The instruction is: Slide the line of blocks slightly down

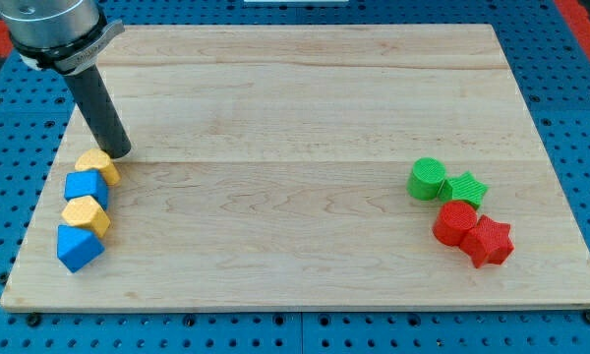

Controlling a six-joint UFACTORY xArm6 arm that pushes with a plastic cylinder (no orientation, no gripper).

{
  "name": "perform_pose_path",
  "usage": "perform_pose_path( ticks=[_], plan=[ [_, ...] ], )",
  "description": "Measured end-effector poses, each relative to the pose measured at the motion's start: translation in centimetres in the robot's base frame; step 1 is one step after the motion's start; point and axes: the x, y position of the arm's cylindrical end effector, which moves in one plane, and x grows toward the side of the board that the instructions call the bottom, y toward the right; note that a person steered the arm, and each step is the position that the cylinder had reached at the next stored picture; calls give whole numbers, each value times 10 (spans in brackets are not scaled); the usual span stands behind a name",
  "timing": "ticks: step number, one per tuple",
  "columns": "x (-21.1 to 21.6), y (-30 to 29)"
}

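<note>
Now my tip, a bare rod with nothing to clamp, touches the top yellow block. Push gently down-view, staying centred, so the column of blue, yellow and blue stays straight.

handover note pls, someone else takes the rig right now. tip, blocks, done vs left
My tip: at the top end of the line, right at the upper yellow block, near the board's left edge.
Line, top to bottom: upper yellow block, upper blue block, lower yellow block, lower blue block; they run close together.
Done: tip placed above the line; how far it has slid cannot be told.
Left: push the line slightly toward the view's bottom; the lower blue block is already near the edge.
</note>
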Motion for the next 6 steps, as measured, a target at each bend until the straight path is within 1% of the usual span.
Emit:
perform_pose_path(
  ticks=[1, 2, 4, 5, 6],
  plan=[
    [0, 2],
    [-57, -22],
    [8, -23],
    [28, -28],
    [62, -28]
  ],
)
